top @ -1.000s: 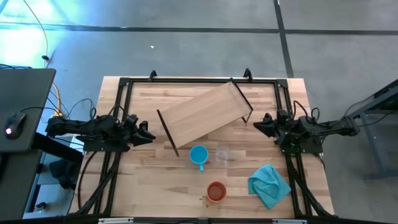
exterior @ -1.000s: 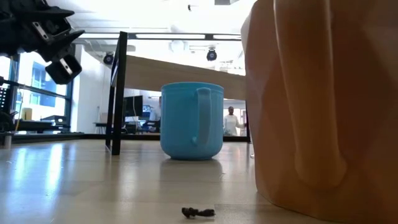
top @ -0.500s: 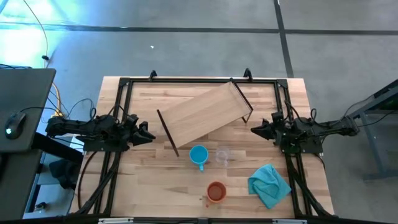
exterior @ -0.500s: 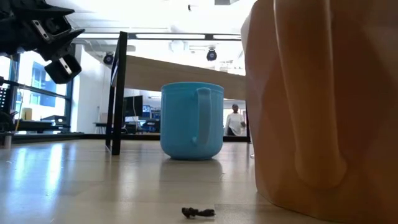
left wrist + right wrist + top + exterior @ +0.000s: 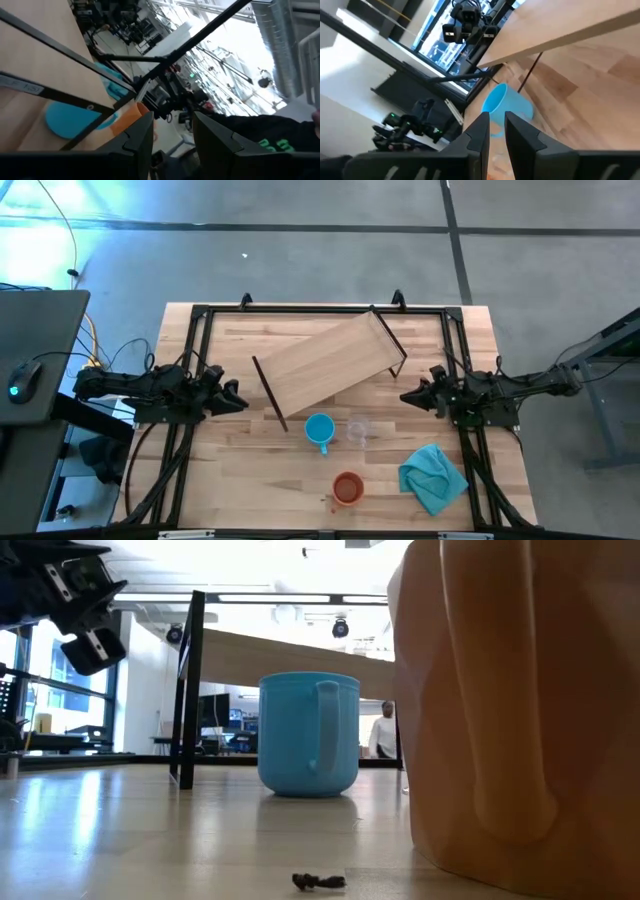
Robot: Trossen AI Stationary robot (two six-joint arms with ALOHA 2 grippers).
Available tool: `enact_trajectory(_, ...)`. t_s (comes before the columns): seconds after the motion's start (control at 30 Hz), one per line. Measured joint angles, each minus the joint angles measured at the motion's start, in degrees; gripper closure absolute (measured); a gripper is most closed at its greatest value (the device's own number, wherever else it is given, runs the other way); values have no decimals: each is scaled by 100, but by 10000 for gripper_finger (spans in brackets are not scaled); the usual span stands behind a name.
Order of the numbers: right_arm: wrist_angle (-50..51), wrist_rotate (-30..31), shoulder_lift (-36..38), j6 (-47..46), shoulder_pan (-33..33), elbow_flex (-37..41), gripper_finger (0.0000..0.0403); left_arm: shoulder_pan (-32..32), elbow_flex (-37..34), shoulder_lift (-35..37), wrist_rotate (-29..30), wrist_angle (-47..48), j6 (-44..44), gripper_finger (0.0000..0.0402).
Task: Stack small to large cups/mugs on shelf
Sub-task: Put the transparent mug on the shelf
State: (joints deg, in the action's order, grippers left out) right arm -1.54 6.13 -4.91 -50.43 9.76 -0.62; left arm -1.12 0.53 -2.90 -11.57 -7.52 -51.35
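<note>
The shelf (image 5: 330,365), a light-wood board on black end frames, stands slantwise on the table's far middle. In front of it stand the blue mug (image 5: 319,430) and the clear cup (image 5: 358,429). The orange-brown mug (image 5: 347,488) stands nearer the front edge and fills the right of the low view (image 5: 520,700). My left gripper (image 5: 240,400) hovers left of the shelf, slightly open and empty. My right gripper (image 5: 405,396) hovers right of the clear cup, nearly shut and empty. The right wrist view shows the blue mug (image 5: 507,105) under the shelf board (image 5: 570,30).
A teal cloth (image 5: 432,475) lies crumpled at the front right. Black frame rails (image 5: 200,315) run along the table's far and side edges. A small dark scrap (image 5: 318,882) lies on the tabletop near the low camera. A person (image 5: 385,735) stands far off in the room.
My right gripper has moved a little toward the table's near edge and toward the clear cup. The mugs, the cup and the shelf have stayed where they were.
</note>
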Motion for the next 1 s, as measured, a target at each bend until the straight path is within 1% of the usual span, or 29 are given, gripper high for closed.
enact_trajectory(0.1, -4, 27, 2, 273, 0, -2, 352, -1, 1, 0, 105, 2, 222, 277)
enact_trajectory(0.17, -18, 89, 2, 250, 0, 0, 352, -1, -1, 0, 195, 2, 366, 277)
enact_trajectory(0.3, -14, 90, 2, 533, 0, -2, 352, -1, 1, 0, 217, 2, 594, 277)
enact_trajectory(0.5, -11, 92, 2, 782, 0, -2, 352, 1, 1, 0, 208, -1, 328, 277)
enact_trajectory(0.6, -64, 87, 0, 1064, 14, -2, 352, 1, 0, 0, 201, -1, 308, 277)
enact_trajectory(0.7, -497, 128, -2, 1332, 26, -2, 352, 1, -1, -2, 201, -3, 299, 277)
enact_trajectory(0.8, -859, 273, -2, 1342, 26, -2, 352, 1, 1, -2, 198, -107, 206, 277)
enact_trajectory(0.9, -903, 282, -43, 1280, 29, -2, 352, 1, 1, 0, 197, -374, 203, 277)
enact_trajectory(1.0, -1060, 280, -242, 1076, 50, -2, 352, 1, 1, 0, 197, -524, 251, 277)
